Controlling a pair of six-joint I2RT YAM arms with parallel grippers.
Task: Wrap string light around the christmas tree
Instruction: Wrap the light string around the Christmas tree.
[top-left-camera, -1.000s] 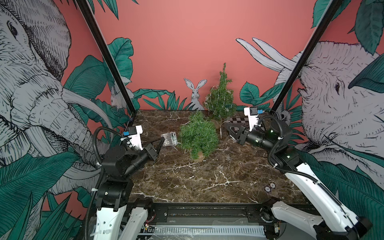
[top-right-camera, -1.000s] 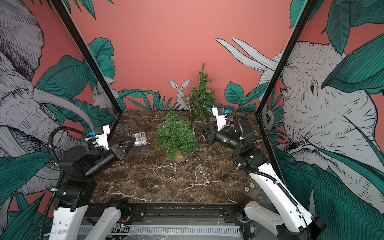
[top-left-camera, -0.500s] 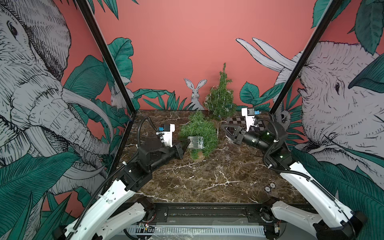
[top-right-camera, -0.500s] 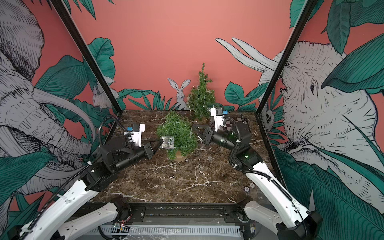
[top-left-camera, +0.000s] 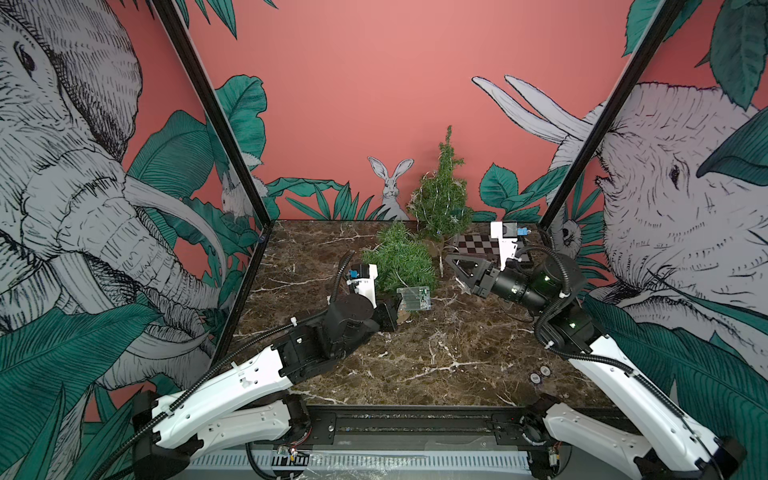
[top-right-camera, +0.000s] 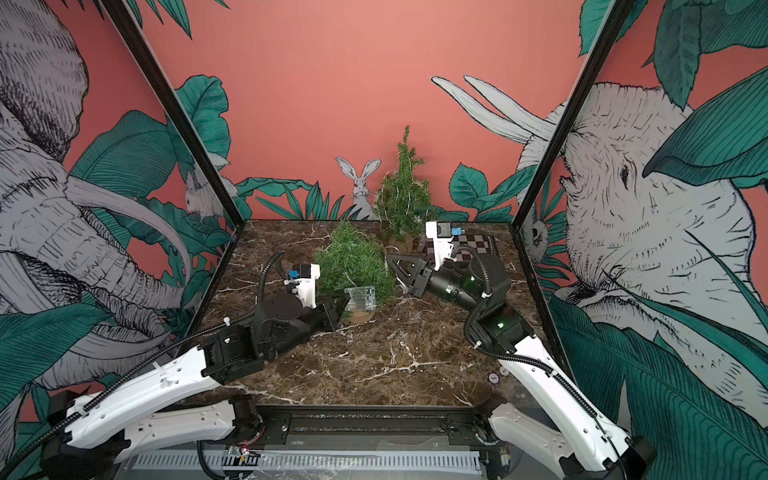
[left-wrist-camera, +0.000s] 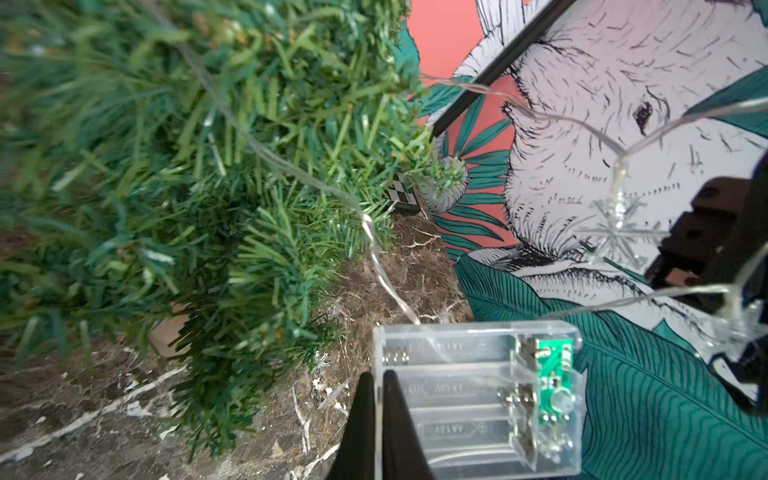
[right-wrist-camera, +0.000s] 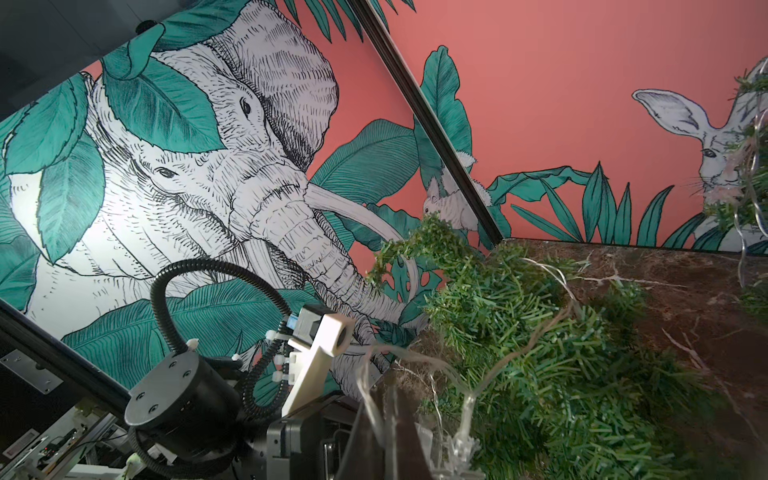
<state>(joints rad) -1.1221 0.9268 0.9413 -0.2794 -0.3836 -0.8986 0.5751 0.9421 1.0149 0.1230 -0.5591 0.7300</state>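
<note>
Left wrist view: at lower centre the left pincer (left-wrist-camera: 376, 380) grasps the box (left-wrist-camera: 473, 399) by its edge, likely to carry the string (left-wrist-camera: 291, 166) round the tree (left-wrist-camera: 166, 187). The right pincer (right-wrist-camera: 384, 397), clenched, seemingly pinches the string, probably to tension it.

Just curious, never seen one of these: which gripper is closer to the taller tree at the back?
Right. The right gripper sits near the base of the taller tree; the left gripper is farther forward, in front of the shorter tree, holding a clear battery box.
</note>
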